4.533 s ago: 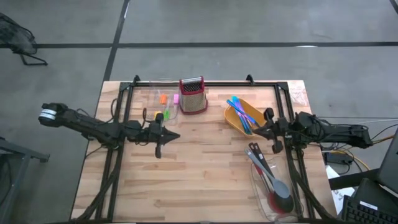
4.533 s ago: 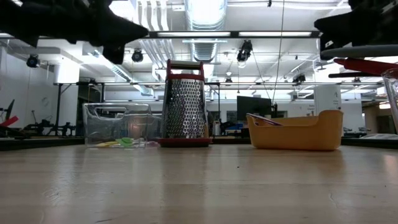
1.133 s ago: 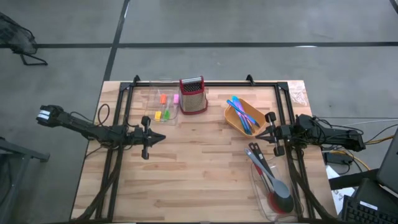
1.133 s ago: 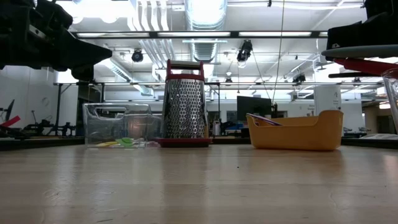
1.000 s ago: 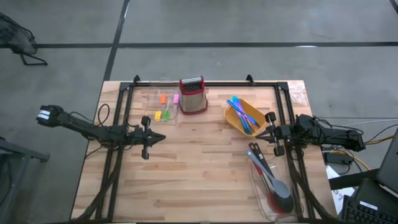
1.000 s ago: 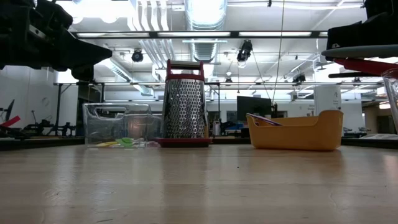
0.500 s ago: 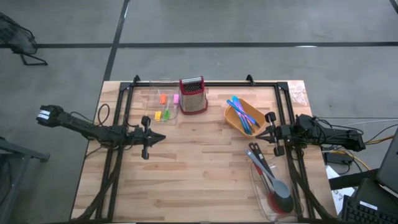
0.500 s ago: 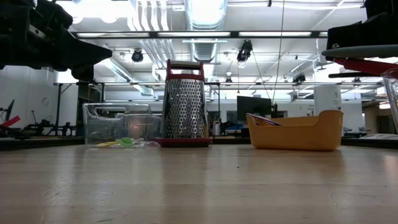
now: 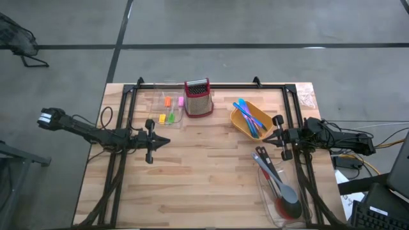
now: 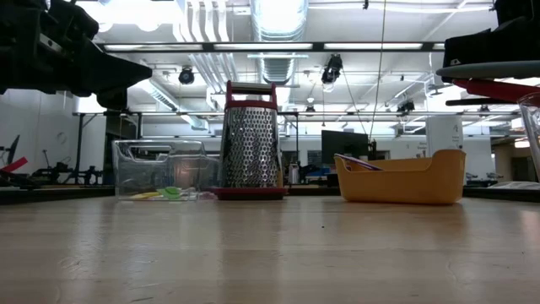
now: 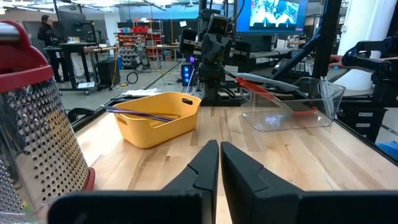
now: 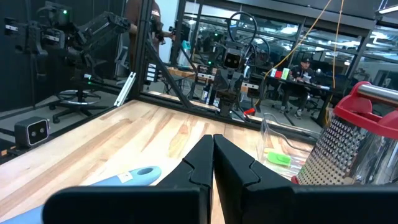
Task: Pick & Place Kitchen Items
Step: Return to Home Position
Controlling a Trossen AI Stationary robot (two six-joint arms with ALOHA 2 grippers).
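Note:
Slim blue and purple utensils lie in the orange tray at the back right. Long black and grey spoons and a spatula lie in a clear bin at the front right, their handles sticking out over its far rim. Small orange, yellow, pink and green pieces lie in a clear bin at the back left. My left gripper is shut and empty over the left middle of the table. My right gripper is shut and empty beside the tray's near right end.
A red-topped steel box grater stands upright at the back middle, between the left bin and the tray. Bare wooden table top lies between the two grippers and toward the near edge. A black frame runs along the table's far edge and sides.

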